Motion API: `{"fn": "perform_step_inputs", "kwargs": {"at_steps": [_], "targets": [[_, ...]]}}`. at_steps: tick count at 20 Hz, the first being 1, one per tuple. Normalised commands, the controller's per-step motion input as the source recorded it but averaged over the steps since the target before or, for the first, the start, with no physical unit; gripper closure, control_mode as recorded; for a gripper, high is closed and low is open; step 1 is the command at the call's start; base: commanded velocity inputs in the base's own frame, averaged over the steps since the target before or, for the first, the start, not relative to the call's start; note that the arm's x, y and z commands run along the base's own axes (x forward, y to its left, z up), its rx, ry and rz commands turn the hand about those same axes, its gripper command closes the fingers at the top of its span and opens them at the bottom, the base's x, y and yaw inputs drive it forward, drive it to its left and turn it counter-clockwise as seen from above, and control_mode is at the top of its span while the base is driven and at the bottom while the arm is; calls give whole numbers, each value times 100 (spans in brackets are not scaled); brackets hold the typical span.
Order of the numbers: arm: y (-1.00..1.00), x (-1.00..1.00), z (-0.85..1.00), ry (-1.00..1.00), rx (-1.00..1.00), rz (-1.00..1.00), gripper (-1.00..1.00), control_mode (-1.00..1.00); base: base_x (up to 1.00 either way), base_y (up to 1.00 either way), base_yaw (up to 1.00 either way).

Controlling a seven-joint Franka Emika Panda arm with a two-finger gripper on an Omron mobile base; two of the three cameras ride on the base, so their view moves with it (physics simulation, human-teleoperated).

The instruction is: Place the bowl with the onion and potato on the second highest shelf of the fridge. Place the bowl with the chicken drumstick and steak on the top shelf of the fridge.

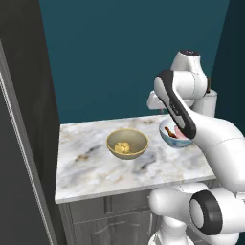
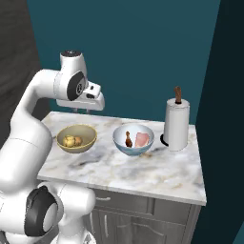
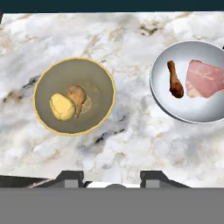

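Note:
The bowl with the onion and potato is a tan bowl on the marble counter, holding two yellowish lumps. To its right stands a white-and-blue bowl with the brown chicken drumstick and the pink steak. My gripper hovers well above the counter's front, between and in front of the two bowls, pointing down. It is open, with nothing between the fingertips. The fridge shelves are out of view.
A paper towel roll on a dark holder stands at the counter's right end. A tall dark panel rises at the counter's left. A teal wall backs the counter, and grey cabinet fronts sit below.

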Motion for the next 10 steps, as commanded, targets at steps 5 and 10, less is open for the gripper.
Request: {"fn": "perform_step_inputs", "kwargs": {"at_steps": [5, 10], "targets": [[-31, -3, -17, 0, 3, -16, -100, -100, 0, 0, 0], [-100, -7, -47, 10, 15, -55, -100, -100, 0, 0, 0]]}}
